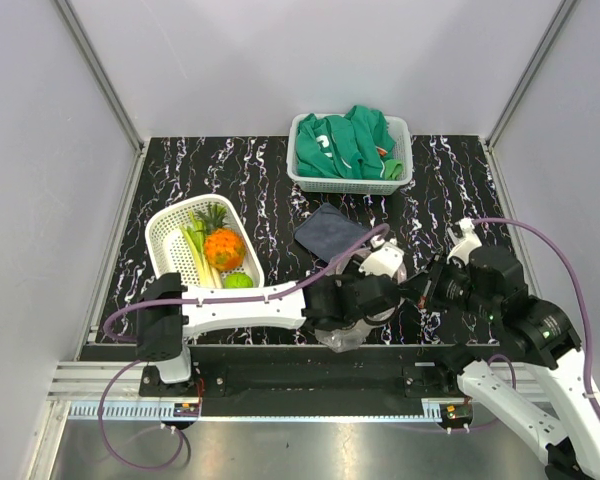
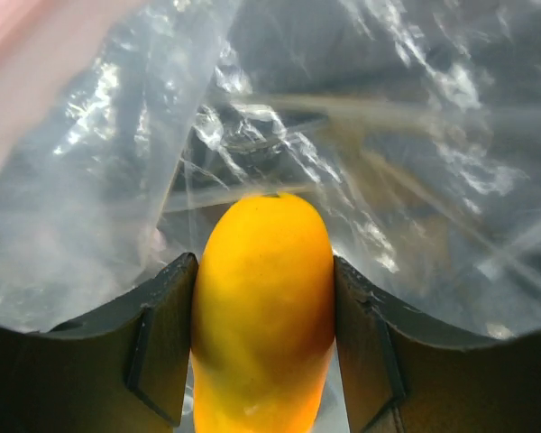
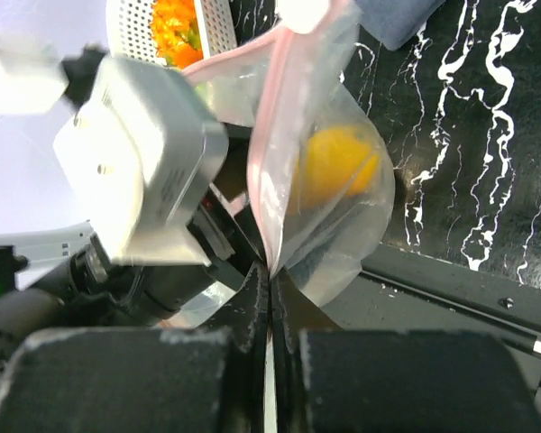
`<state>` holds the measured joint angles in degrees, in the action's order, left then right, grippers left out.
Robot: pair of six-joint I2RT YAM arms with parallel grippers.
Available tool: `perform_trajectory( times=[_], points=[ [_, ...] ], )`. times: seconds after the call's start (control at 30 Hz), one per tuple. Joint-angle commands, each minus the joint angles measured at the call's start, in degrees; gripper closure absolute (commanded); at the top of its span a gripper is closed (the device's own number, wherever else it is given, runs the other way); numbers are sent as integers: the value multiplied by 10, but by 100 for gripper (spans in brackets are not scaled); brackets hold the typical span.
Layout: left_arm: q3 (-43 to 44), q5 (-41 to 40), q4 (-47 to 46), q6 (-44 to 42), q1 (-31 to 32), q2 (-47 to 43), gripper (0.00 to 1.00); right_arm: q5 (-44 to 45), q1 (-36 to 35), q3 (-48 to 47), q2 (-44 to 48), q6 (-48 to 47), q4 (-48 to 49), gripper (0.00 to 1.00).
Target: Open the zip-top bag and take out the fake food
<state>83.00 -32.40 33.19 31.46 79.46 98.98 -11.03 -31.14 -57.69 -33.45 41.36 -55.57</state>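
The clear zip-top bag (image 1: pixel 342 335) hangs open between my two grippers near the table's front edge. In the right wrist view its pinkish-red zip strip (image 3: pixel 272 126) runs up from my fingers. My right gripper (image 3: pixel 270 275) is shut on the bag's rim; it also shows in the top view (image 1: pixel 427 290). My left gripper (image 1: pixel 365 312) reaches inside the bag and is shut on a yellow-orange fake food piece (image 2: pixel 263 307), with both fingers (image 2: pixel 162 347) against its sides. The piece shows through the plastic (image 3: pixel 338 162).
A white basket (image 1: pixel 170 225) at the left holds an orange pineapple (image 1: pixel 223 248), a pale green leek (image 1: pixel 198 250) and a green round piece (image 1: pixel 238 281). A dark grey-blue cloth (image 1: pixel 330 230) lies mid-table. A grey basket (image 1: pixel 405 175) with a green garment (image 1: pixel 345 145) stands at the back.
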Motion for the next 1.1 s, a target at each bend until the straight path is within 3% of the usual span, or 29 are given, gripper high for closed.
perform_trajectory(
  times=[0.0,0.1,0.27,0.33,0.37,0.47,0.63,0.77,0.83,0.9,0.93,0.97,1.07],
  points=[
    [-20,-84,-187,-156,61,-41,100,-4,-2,-22,-21,-17,27,100],
    [-10,-85,-147,-92,44,-55,100,-2,-2,-24,-15,-24,19,100],
    [-45,-147,-162,-13,42,-104,100,-12,-2,-12,-7,-37,11,100],
    [-132,-141,-300,-49,49,-149,100,4,-2,-15,-4,-38,4,100],
    [-166,-120,-415,-101,50,-167,100,14,-2,-20,-2,-39,-11,100],
    [-246,-81,-512,-157,48,-214,100,64,-1,-38,0,-49,-44,100],
    [-239,49,-484,-163,43,-228,100,81,-2,-40,6,-59,-52,100],
    [-219,53,-489,-136,45,-225,100,47,-2,-28,5,-63,-31,100],
    [-177,32,-453,-100,42,-214,100,50,-2,-25,4,-63,-31,100],
    [-74,16,-349,-47,37,-188,100,63,-2,-26,4,-64,-33,100],
    [-34,22,-282,-29,32,-179,100,67,-2,-26,1,-65,-34,100],
    [20,48,-261,-16,26,-166,100,80,-2,-29,-1,-66,-36,100],
    [66,105,-224,12,16,-169,100,104,-1,-33,-5,-66,-33,100]
  ],
)
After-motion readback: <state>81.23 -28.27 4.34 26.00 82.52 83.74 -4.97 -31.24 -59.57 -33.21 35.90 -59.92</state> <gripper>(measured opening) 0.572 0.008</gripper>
